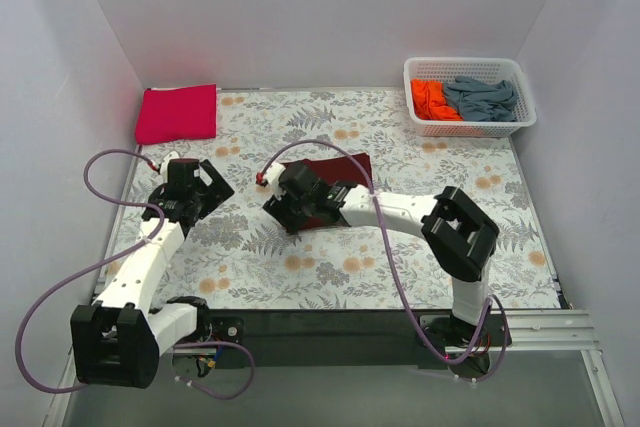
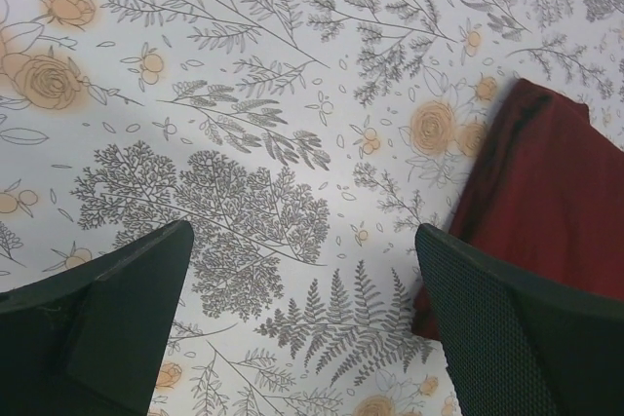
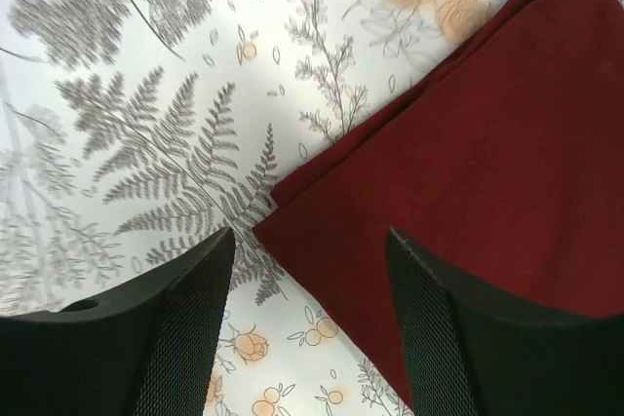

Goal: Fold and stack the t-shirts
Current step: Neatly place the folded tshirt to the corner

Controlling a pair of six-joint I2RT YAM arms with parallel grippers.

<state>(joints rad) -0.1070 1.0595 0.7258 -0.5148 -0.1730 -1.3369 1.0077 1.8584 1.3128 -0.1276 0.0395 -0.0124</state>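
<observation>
A folded dark maroon t-shirt (image 1: 343, 169) lies mid-table, partly under my right wrist; it also shows in the right wrist view (image 3: 478, 153) and the left wrist view (image 2: 556, 202). My right gripper (image 1: 283, 213) (image 3: 310, 323) is open and empty, its jaws either side of the shirt's near corner. My left gripper (image 1: 205, 192) (image 2: 302, 323) is open and empty over bare cloth, left of the shirt. A folded magenta-pink t-shirt (image 1: 177, 113) lies at the far left. An orange t-shirt (image 1: 430, 99) and a grey-blue t-shirt (image 1: 482, 97) sit crumpled in the basket.
The white lattice basket (image 1: 470, 128) stands at the far right. The floral table cloth (image 1: 330, 267) covers the table. White walls close in the left, back and right sides. Purple cables loop off both arms.
</observation>
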